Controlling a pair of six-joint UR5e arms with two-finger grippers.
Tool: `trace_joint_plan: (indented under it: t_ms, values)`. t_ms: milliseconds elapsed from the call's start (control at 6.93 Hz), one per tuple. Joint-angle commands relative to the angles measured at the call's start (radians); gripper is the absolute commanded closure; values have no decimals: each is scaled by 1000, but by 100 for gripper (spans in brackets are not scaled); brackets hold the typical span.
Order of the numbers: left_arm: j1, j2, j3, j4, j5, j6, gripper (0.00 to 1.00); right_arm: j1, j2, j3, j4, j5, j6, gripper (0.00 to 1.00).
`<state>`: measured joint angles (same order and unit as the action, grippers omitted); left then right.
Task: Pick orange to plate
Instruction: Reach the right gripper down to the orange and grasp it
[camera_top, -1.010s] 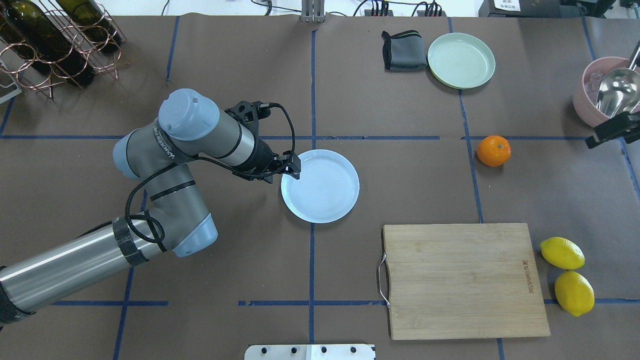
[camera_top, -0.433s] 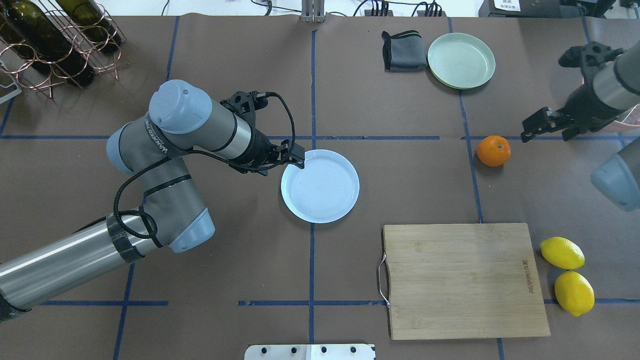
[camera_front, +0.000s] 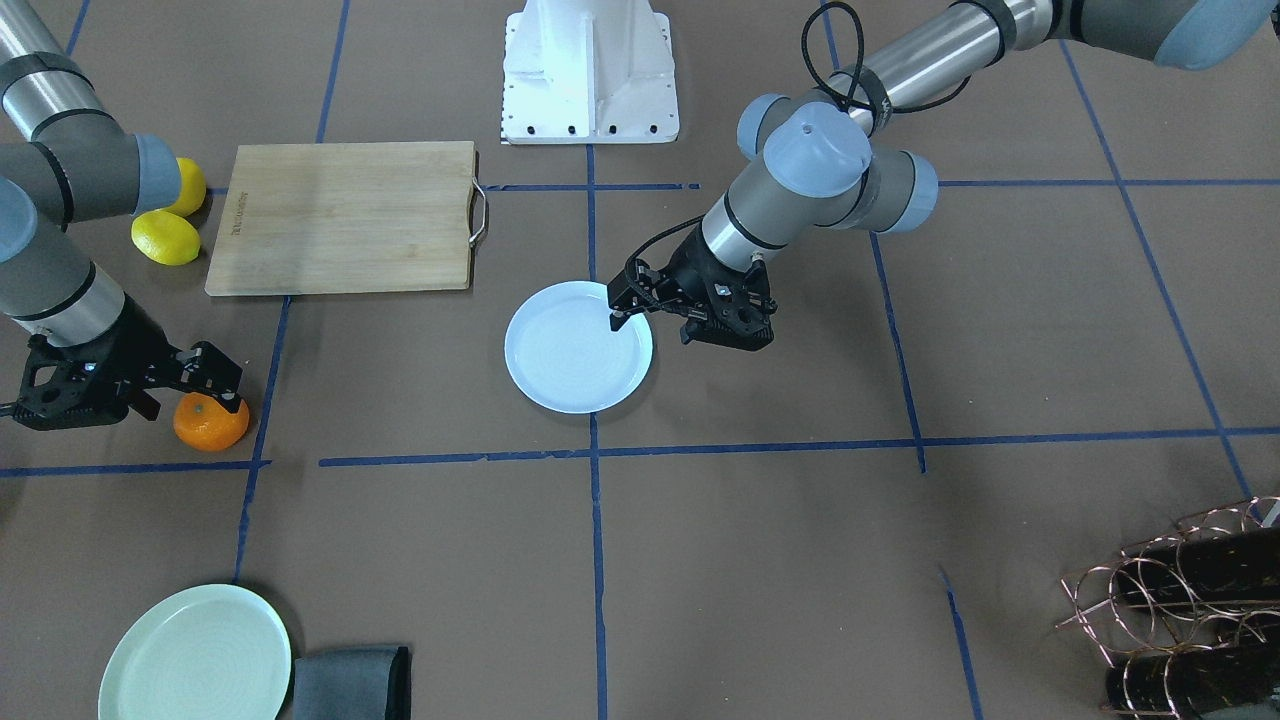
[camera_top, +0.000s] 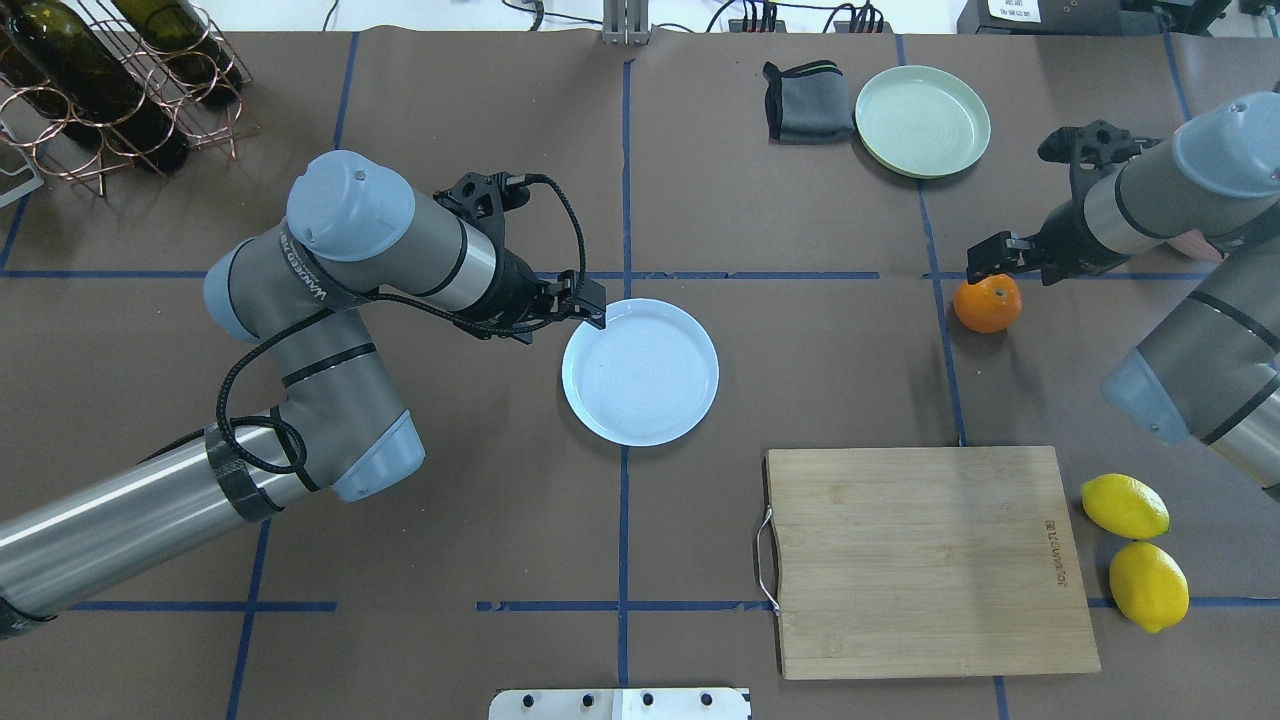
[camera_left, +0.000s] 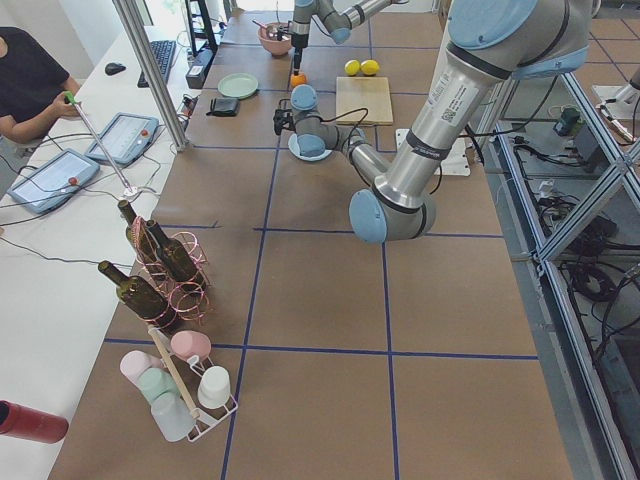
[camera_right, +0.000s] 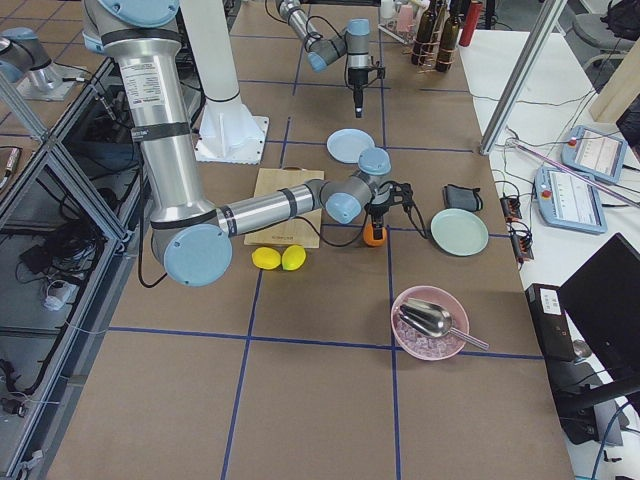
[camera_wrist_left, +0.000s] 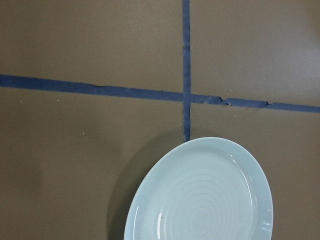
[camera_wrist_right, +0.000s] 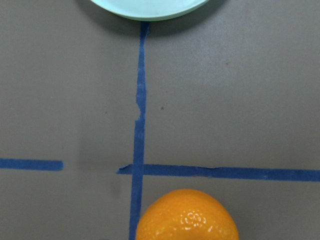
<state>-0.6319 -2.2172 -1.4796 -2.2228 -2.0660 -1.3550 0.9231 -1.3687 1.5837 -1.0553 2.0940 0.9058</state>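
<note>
1. Found the right end effector (camera_top: 988, 262) poised close over the orange (camera_top: 987, 303), fingers apart and gripping nothing; could not confirm any contact with the fruit.
2. Checked this against the right wrist view: caught the orange at the bottom centre of that frame, so judged the fruit to lie almost straight below the fingertips.
3. Saw the orange resting on the worktop (camera_top: 820, 340) beside a crossing of blue tape lines. Round as it was, found no long axis to line the fingers up with.
4. Located the left end effector (camera_top: 588, 305) well apart from the orange, at the rim of the plate (camera_top: 640, 372), fingers likewise apart and holding nothing.
5. Placed the plate well apart from the orange, toward the robot's left.
6. Judged the right arm far the nearer to the orange, and so the one to take it. Reckoned the coming move to be a short drop, a closing of the fingers, then a carry leftward to the plate.
7. Noted a mint-green plate (camera_top: 922, 120) beyond the orange, and two lemons (camera_top: 1125, 506) on its robot side: neither wanted.
</note>
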Motion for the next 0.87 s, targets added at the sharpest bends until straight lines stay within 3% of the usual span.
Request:
trace_joint_plan:
  t_ms: [0, 289, 433, 577, 722]
  values:
    - [0, 1, -1, -1, 3, 0, 1, -33, -1, -28, 9, -24, -1, 1]
    - [0, 1, -5, 0, 4, 0, 1, -64, 2, -40, 9, -77, -4, 1]
    - [0, 1, -5, 0, 4, 0, 1, -64, 2, -42, 9, -78, 2, 15]
    - [0, 1, -5, 0, 15, 0, 1, -64, 3, -39, 9, -78, 2, 70]
    - [-2, 2, -27, 0, 21, -1, 1, -64, 6, -24, 9, -75, 2, 100]
